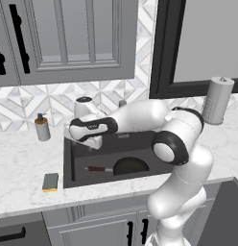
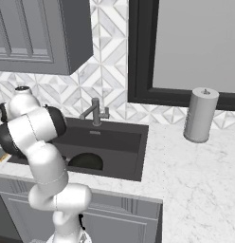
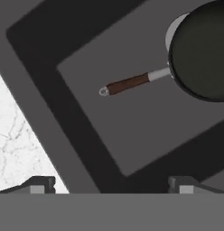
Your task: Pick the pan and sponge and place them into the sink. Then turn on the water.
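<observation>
Centre frame: dark sink (image 1: 73, 166), holding pan (image 1: 131, 166), reddish-brown handle pointing left. Lower left: sponge (image 1: 50, 182) on marble surface (image 1: 20, 168), just beside sink rim. Left centre: soap bottle (image 1: 42, 128). Upper right: paper towel roll (image 1: 218, 101). Above sink's left end: tool (image 1: 89, 142).

Soap bottle (image 1: 42, 127) upright on marble counter (image 1: 20, 168), near tiled backsplash (image 1: 53, 103). Paper towel roll (image 2: 200, 115) upright under dark-framed window (image 2: 185, 47). Grey cabinets (image 1: 68, 38) above.

Grey cabinets (image 1: 68, 38), diamond-tiled backsplash (image 2: 110, 52), dark-framed window (image 2: 185, 47), marble counter (image 2: 195, 171)
</observation>
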